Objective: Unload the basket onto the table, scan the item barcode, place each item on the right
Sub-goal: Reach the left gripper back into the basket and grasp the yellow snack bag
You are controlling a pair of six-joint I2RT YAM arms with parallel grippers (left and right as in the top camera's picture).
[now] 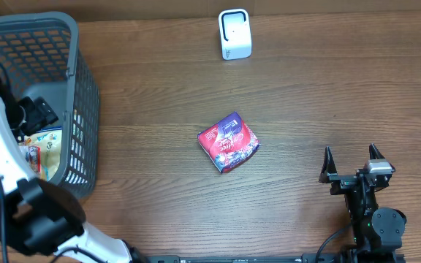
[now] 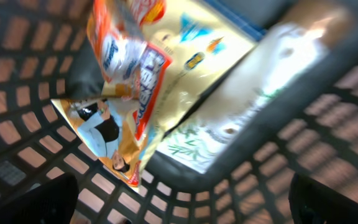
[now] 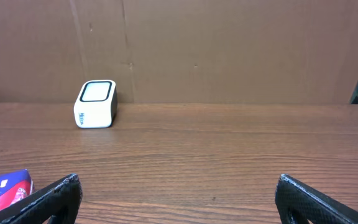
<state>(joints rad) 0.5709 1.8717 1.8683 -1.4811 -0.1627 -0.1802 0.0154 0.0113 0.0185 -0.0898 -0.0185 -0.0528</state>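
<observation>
The red-and-purple packet [image 1: 229, 142] lies flat at mid-table, well apart from the white scanner [image 1: 234, 34] at the far edge. You can see no barcode on its upper face, so it may sit underneath. Your right gripper [image 1: 350, 151] rests nearest, jaws spread wide and empty: take the packet by its edges, lift it, and turn the code side squarely toward the scanner's window. Your left gripper [image 2: 185, 202] hangs inside the grey basket [image 1: 86, 95], fingers apart over an orange snack bag [image 2: 126, 93], holding nothing. That wrist view is blurred and its labels unreadable, and from overhead your left arm hides most of the basket's contents.
</observation>
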